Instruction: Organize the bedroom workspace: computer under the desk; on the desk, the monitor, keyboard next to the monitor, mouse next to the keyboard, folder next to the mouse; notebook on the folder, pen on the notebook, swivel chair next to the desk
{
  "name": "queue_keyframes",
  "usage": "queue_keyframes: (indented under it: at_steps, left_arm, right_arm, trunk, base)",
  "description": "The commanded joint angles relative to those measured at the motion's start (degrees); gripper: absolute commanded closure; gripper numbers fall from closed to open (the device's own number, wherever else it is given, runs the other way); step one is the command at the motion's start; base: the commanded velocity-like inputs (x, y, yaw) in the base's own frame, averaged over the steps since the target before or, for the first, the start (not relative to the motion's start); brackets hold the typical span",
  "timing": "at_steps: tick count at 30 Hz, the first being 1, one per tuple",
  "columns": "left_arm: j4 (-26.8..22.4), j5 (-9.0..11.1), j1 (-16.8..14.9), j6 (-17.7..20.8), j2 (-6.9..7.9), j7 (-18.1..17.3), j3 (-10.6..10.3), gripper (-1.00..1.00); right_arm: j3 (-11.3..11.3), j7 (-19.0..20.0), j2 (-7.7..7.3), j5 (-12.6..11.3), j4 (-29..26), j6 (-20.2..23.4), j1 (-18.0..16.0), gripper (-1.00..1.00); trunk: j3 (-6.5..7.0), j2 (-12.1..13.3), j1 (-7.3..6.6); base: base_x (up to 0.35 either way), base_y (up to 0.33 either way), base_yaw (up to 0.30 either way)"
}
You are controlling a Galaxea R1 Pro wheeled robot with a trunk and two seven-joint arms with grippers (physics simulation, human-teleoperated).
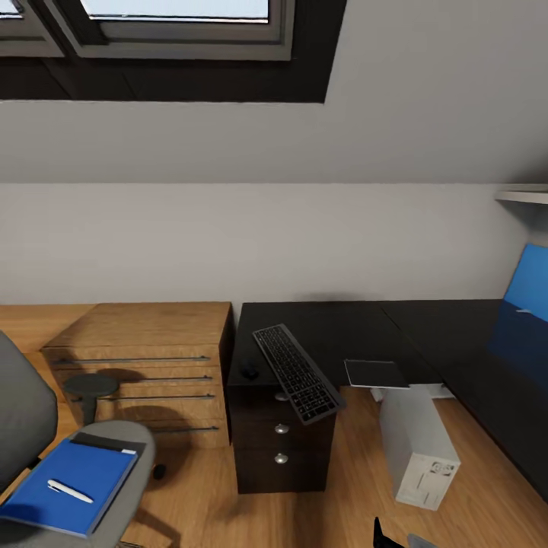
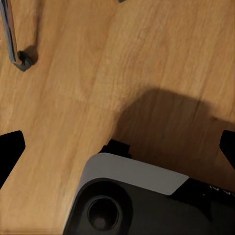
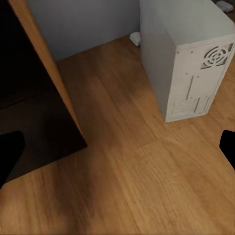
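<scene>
Keyboard (image 1: 298, 373): on the black desk (image 1: 426, 335), overhanging its front edge, mouse (image 1: 249, 372) at its 9 o'clock. Computer (image 1: 418, 447): white tower on the floor, 5 o'clock of keyboard. Folder (image 1: 68, 487) bearing pen (image 1: 70, 491): on swivel chair (image 1: 114, 457). Monitor (image 1: 527, 293): desk's 3 o'clock end. Left gripper (image 2: 117, 147) and right gripper (image 3: 117, 147): jaws wide apart, empty.
</scene>
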Motion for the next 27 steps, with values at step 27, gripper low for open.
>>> queue_keyframes:
  at_steps: [27]
  left_arm:
    - [-0.12, 0.58, -0.03, -0.37, 0.17, 0.39, -0.55, -1.0]
  right_arm:
    - [0.22, 0.01, 0.23, 0.04, 0.01, -0.15, -0.03, -1.0]
  trunk:
    - [-0.08, -0.03, 0.0]
  base:
    - [-0.057, -0.189, 0.005]
